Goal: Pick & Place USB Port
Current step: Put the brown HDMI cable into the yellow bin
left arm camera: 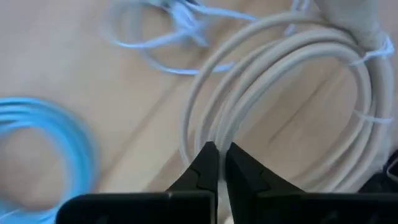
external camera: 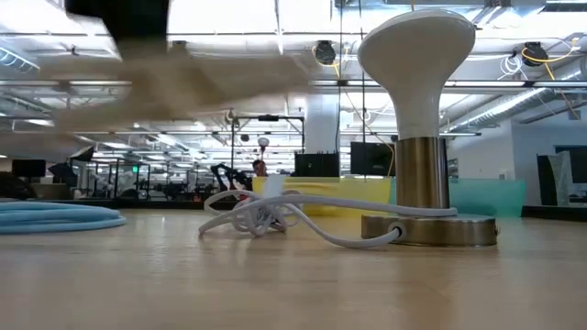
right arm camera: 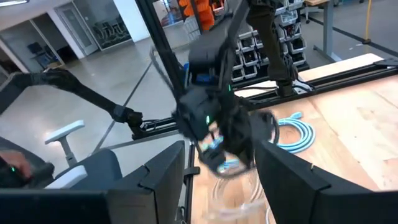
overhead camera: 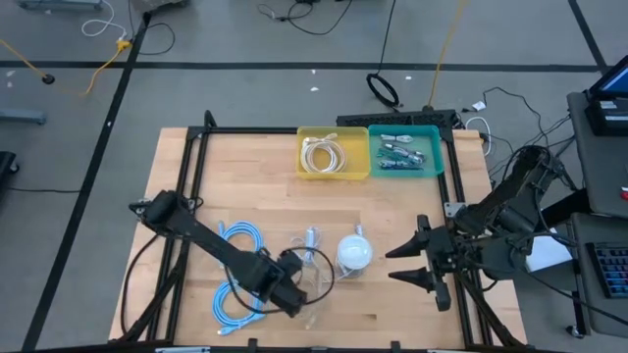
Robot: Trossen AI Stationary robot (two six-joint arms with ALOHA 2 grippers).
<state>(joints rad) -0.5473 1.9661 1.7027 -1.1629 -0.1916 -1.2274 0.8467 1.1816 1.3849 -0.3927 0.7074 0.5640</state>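
A coil of off-white cable sits in my left gripper, near the table's front middle. The right wrist view shows that coil dangling under the left gripper. My right gripper waits open to the right of it, at the table's right side. Its fingers touch nothing. A second white cable bundle lies on the wood beside a white mushroom-shaped lamp on a brass base. My left gripper pinches several strands of the off-white coil between its two shut fingertips, which cross the strands. The fingers come from above, slanting down. In the right wrist view the coil hangs below the fingers, and it looks lifted off the wood.
Two blue cable coils lie by the left arm. At the far edge stand a yellow bin holding a white cable and a teal bin holding small parts. Bare wood lies between the bins and the lamp.
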